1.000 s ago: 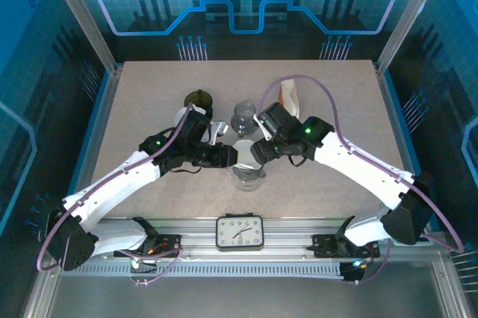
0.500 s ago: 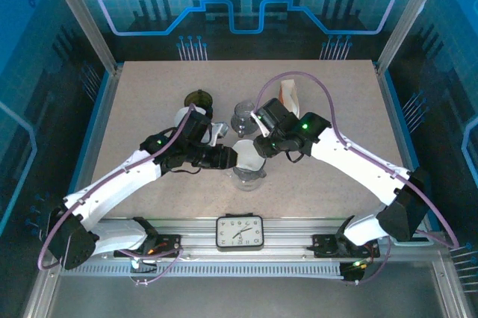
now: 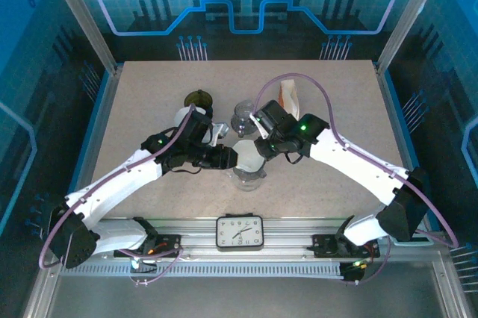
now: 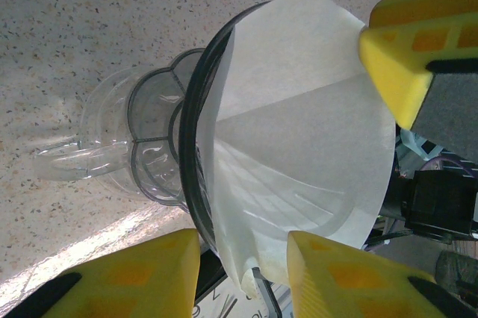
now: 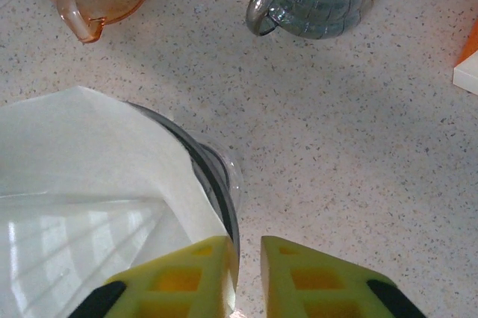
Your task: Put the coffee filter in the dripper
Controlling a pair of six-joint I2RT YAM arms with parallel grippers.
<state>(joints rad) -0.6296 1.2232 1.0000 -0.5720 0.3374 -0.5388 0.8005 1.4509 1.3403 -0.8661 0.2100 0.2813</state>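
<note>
Overhead, a speckled beige tabletop [image 3: 149, 101] sits inside a blue-lit enclosure [image 3: 246, 4]. The left claw [image 4: 243, 247] clasps the clear dark-rimmed dripper [image 4: 153, 146]. The right claw [image 5: 243, 247] is narrow at the white paper filter [image 4: 299, 109], grip unclear.

Robot test cell, laboratory type: an enclosure of aluminium frame posts [image 3: 81, 16] and blue circuit-print panels [image 3: 314, 4] surrounds a speckled tabletop [image 3: 149, 101]. A white left arm [image 3: 112, 184] and right arm [image 3: 366, 165] stand bolted to a slotted rail [image 3: 299, 230] — analogue clock [image 3: 240, 232] mounted between them, purple cables [image 3: 299, 76] looping overhead.
</note>
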